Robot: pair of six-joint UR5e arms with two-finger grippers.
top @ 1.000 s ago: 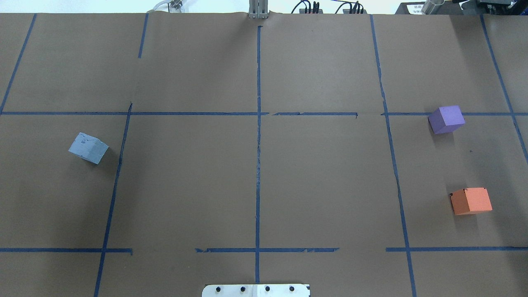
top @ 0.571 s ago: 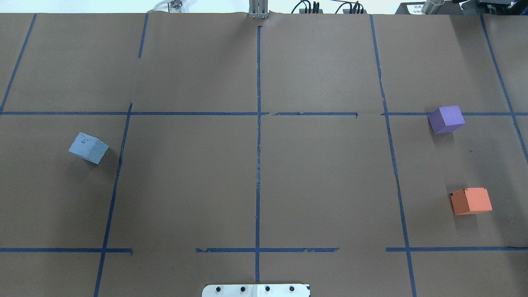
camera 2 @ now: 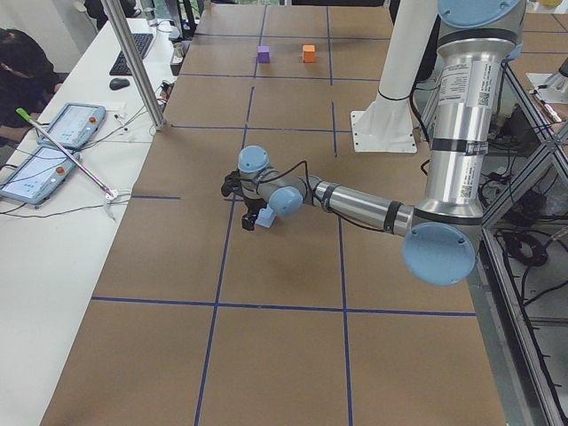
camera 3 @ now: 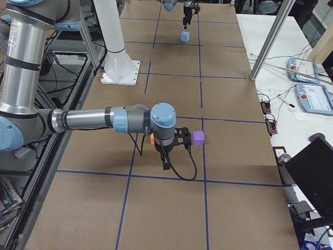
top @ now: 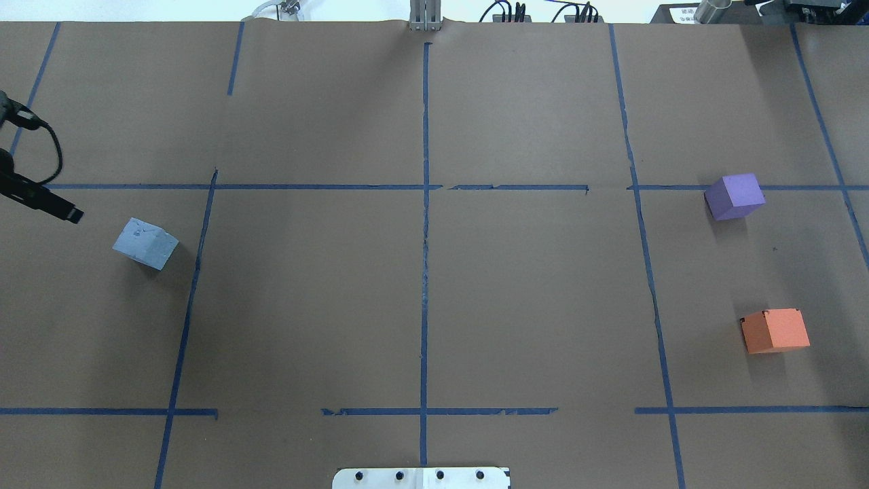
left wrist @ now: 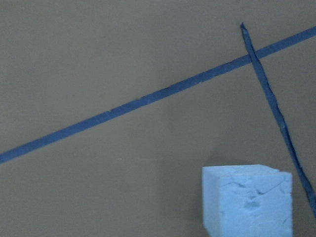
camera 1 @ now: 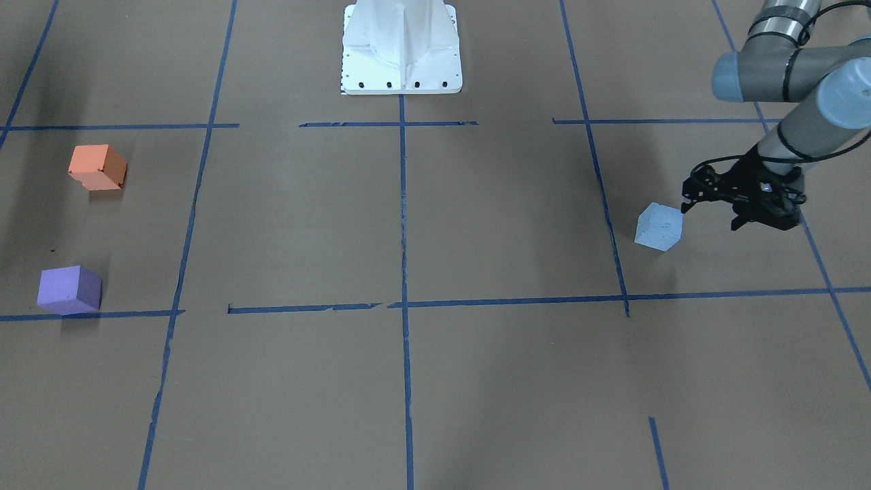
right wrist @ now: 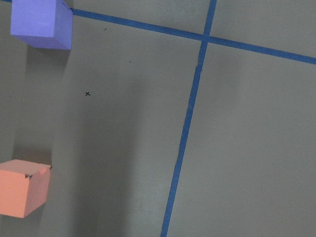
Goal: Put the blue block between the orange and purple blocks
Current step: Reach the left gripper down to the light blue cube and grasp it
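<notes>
Blocks on the surface (top: 543, 305): three in all, one of each colour.
- Blue block (top: 144, 243): one. Resting on the robot's left half, turned at an angle to the tape lines (top: 425, 272), just beside a long tape line.
- Purple block (top: 734, 196): one. On the robot's right half, touching a cross tape line.
- Orange block (top: 775, 331): one. On the same half, nearer the robot than purple, with a bare gap between the two.

Blue well apart from the other pair, not between them.

Arms: two. Tools: two.
- Left tool (camera 1: 710, 216): just beside the blue block on its outer side, raised above the surface, not touching it. Jaws spread apart, nothing held. Blue block low in the left wrist view (left wrist: 247, 200), with two tape lines crossing beyond it.
- Right tool (camera 3: 167, 156): seen only in the exterior right view, near the purple and orange pair and partly hiding the orange block there. Jaws spread apart, nothing held. Both blocks at the left edge of the right wrist view.

Between blue and the pair: brown surface crossed by tape lines. White base plate (camera 1: 401, 47) at the robot's edge, centred.

Beyond the surface on the operators' side: a white bench with two pendants (camera 2: 71, 124), a keyboard (camera 2: 138, 53), an upright metal post (camera 2: 133, 62) and a seated person (camera 2: 22, 62).
</notes>
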